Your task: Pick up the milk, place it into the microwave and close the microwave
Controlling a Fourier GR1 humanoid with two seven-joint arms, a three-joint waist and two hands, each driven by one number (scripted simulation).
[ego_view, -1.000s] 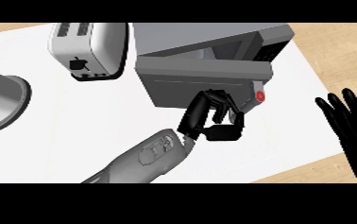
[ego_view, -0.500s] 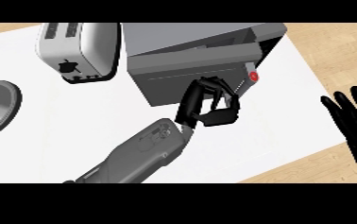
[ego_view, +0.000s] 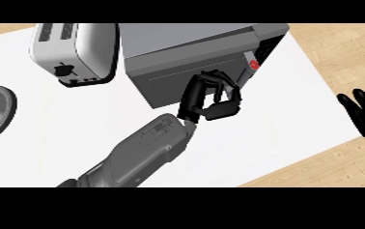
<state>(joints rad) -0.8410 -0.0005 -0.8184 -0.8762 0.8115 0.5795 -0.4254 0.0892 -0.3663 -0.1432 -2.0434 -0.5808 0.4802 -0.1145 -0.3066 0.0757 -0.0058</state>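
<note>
The grey microwave [ego_view: 200,39] stands at the top centre of the white counter [ego_view: 285,121]. Its dark door [ego_view: 167,76] faces me and looks swung against the body, with a red button [ego_view: 251,64] at its right end. My left hand [ego_view: 212,101] comes in from the lower left. Its fingers are curled and rest against the lower right of the door with nothing visible in them. The milk does not show anywhere. My right hand [ego_view: 354,111] rests open at the right edge, fingers up.
A silver toaster [ego_view: 71,49] stands left of the microwave. The rim of a grey round dish [ego_view: 4,109] shows at the left edge. The counter ends at wooden floor [ego_view: 328,44] on the right and lower right.
My left hand has moved up and slightly left against the microwave's front, and the door has swung in towards the body. The view has shifted; my right hand stays at the right edge.
</note>
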